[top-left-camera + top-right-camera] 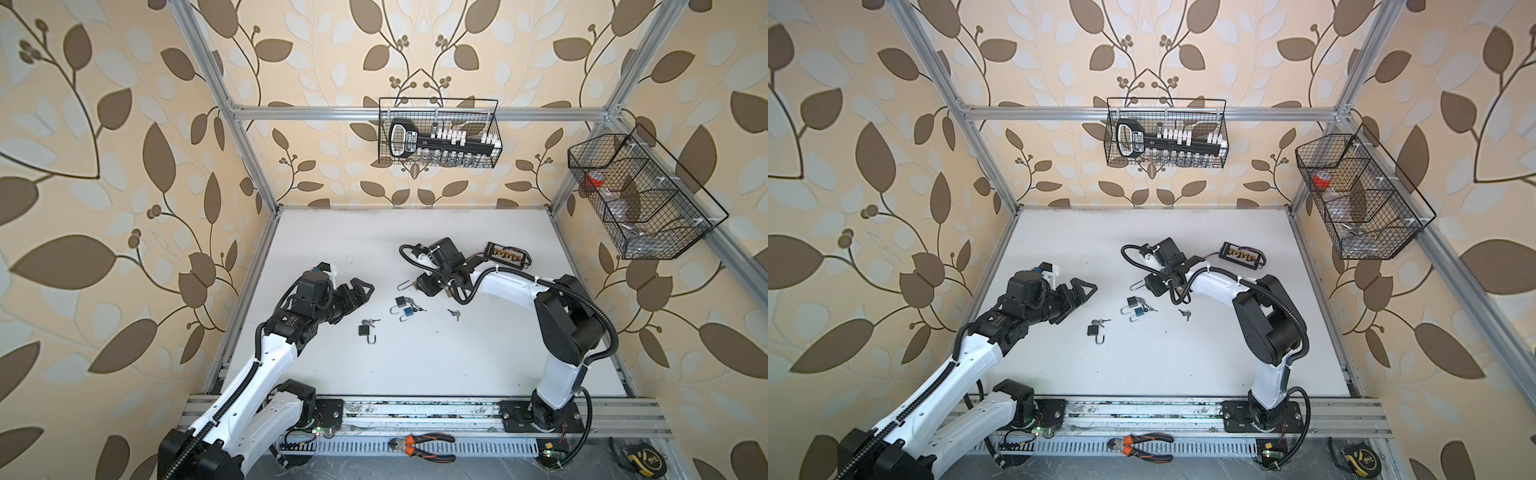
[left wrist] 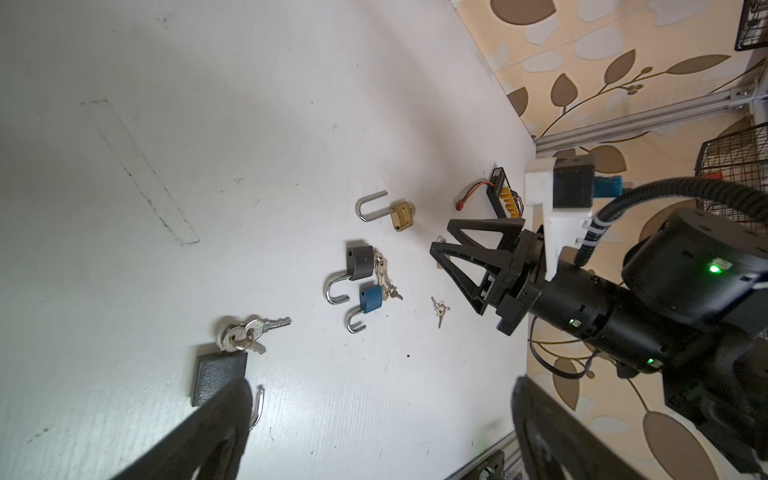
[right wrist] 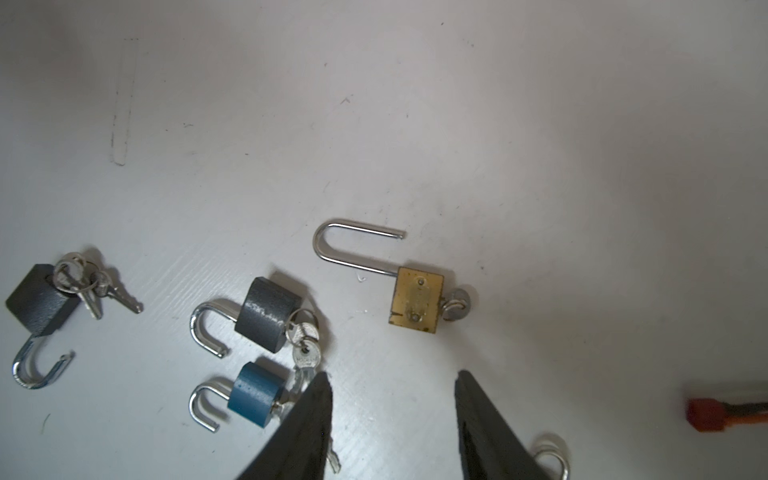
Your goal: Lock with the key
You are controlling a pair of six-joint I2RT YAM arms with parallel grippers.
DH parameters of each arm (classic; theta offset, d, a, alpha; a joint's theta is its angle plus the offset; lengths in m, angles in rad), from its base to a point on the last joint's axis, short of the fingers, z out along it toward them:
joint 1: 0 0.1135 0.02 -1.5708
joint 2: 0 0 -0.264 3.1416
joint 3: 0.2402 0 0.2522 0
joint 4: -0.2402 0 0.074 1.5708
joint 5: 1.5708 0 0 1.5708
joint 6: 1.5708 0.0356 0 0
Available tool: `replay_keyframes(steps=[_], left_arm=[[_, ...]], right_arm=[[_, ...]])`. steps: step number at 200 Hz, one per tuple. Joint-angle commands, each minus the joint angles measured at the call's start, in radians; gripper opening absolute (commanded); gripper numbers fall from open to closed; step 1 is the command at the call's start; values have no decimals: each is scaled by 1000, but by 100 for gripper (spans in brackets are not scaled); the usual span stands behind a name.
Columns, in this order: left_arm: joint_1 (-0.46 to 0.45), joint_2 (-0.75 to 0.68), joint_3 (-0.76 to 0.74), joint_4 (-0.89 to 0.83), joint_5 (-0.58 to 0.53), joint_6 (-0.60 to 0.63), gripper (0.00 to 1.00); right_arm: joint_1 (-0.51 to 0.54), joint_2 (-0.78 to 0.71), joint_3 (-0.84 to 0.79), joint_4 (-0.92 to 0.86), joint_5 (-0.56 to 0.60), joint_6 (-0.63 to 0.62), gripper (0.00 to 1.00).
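Note:
A brass padlock (image 3: 417,305) with a long open shackle lies on the white table (image 3: 540,145), a key (image 3: 456,305) in its base. My right gripper (image 3: 394,378) hovers just short of it, open, with nothing between the fingers. In a top view only the lock's shackle (image 1: 405,285) shows beside that gripper (image 1: 432,286). A grey padlock (image 3: 268,314), a blue padlock (image 3: 254,392) and a black padlock (image 3: 39,300) lie nearby, all open with keys. My left gripper (image 2: 382,390) is wide open and empty, close to the black padlock (image 2: 218,378).
A loose pair of keys (image 1: 454,313) lies right of the padlocks. A connector board (image 1: 509,253) sits behind the right arm. Wire baskets hang on the back wall (image 1: 438,133) and right wall (image 1: 640,195). Pliers (image 1: 424,446) lie on the front rail.

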Motion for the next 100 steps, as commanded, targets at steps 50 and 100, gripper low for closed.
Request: replay_keyframes(steps=[50, 100], left_arm=[[49, -16, -13, -21, 27, -2, 93], [60, -11, -4, -52, 18, 5, 92]], right_arm=[[89, 51, 22, -68, -19, -20, 44], [117, 95, 67, -109, 6, -18, 44]])
